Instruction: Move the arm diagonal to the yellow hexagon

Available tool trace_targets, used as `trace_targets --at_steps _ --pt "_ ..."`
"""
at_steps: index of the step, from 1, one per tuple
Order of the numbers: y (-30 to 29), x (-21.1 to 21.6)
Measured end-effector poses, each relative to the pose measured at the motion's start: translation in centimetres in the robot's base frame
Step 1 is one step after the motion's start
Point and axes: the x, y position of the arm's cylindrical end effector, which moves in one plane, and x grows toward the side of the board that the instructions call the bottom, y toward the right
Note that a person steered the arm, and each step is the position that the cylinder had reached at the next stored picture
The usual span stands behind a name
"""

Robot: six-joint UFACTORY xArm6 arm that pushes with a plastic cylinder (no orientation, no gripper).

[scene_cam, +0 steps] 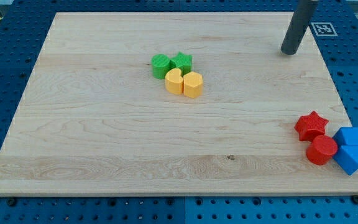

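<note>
Two yellow blocks sit side by side a little above the board's middle: one at the left (174, 81), heart-like, and one at the right (192, 84), which looks like the hexagon. Just above them are a green round block (160, 65) and a green star (181, 62), touching them. My tip (288, 53) rests on the board near the view's top right, far to the right of and slightly above the yellow blocks, touching no block.
At the view's bottom right are a red star (311, 126), a red round block (322, 150) and two blue blocks (350, 135) (350, 158), close to the wooden board's (104, 143) right edge. A marker tag (323, 28) lies beyond the top right corner.
</note>
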Motion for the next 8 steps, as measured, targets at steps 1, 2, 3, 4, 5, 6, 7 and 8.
trace_targets --at_steps 1,2,3,4,5,6,7,8 --pt "-0.1 -0.4" --pt "-1.3 -1.0" --pt "-1.3 -1.0" --pt "-1.8 1.0" --pt "-3.2 4.2" --pt "-3.9 7.6" --pt "-5.4 10.1" --pt "-7.8 12.7"
